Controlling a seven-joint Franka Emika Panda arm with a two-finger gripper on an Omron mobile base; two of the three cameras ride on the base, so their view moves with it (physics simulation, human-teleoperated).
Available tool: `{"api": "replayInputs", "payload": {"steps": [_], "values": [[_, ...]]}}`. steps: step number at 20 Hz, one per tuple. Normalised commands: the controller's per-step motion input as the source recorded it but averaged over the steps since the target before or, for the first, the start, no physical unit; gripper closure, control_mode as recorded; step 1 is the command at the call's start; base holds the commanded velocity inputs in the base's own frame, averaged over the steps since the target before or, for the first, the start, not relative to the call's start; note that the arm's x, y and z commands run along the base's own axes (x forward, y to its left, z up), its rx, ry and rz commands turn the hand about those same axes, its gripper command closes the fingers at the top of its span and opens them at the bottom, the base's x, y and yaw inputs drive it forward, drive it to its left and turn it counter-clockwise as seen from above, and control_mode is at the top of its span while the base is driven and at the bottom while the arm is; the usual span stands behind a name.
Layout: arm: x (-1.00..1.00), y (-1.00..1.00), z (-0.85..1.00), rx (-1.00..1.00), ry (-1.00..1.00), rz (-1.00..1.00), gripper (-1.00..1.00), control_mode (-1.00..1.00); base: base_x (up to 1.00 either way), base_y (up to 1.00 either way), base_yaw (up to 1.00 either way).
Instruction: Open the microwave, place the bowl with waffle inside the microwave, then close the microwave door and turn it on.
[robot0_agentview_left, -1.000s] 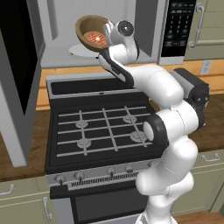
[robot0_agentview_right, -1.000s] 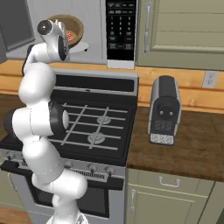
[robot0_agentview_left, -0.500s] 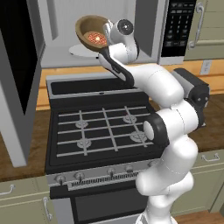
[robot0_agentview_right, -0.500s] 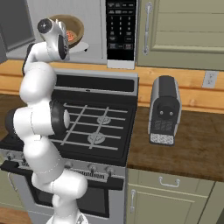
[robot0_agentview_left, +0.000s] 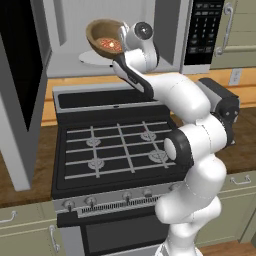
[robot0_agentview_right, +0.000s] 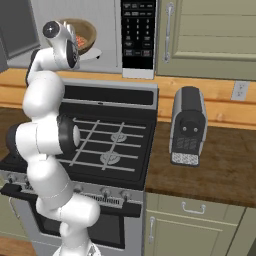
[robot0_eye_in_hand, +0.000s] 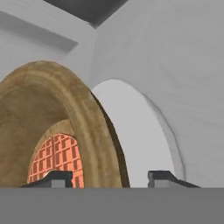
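The microwave (robot0_agentview_left: 202, 30) stands with the microwave door (robot0_agentview_left: 20, 90) swung out to the left. Inside, the brown bowl (robot0_agentview_left: 105, 37) is tilted just above the white turntable (robot0_agentview_left: 95, 60), with the reddish waffle (robot0_agentview_left: 109, 45) lying in it. My gripper (robot0_agentview_left: 121, 50) is at the bowl's right rim. In the hand view the gripper (robot0_eye_in_hand: 109, 178) straddles the bowl rim (robot0_eye_in_hand: 83, 131), and both fingertips (robot0_eye_in_hand: 52, 178) stand off the rim with gaps, so it is open. The waffle (robot0_eye_in_hand: 57, 157) and the turntable (robot0_eye_in_hand: 135, 140) show beyond. From the right, the bowl (robot0_agentview_right: 86, 35) peeks past the hand.
A black-topped gas stove (robot0_agentview_left: 120, 150) lies below the microwave. A dark coffee machine stands on the wooden counter (robot0_agentview_right: 220, 165) to the right. A cabinet door is to the right of the microwave's button panel (robot0_agentview_right: 137, 35).
Between the base views the arm and the bowl keep their place inside the microwave; nothing has visibly shifted.
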Motion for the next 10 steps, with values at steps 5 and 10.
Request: {"api": "replayInputs", "payload": {"steps": [5,10], "values": [[-0.02,0.00,0.02,0.00,-0.02,0.00,-1.00,-1.00,0.00,0.00,0.00],[-0.26,0.00,0.34,0.00,-0.20,0.02,-1.00,-1.00,0.00,0.00,0.00]]}}
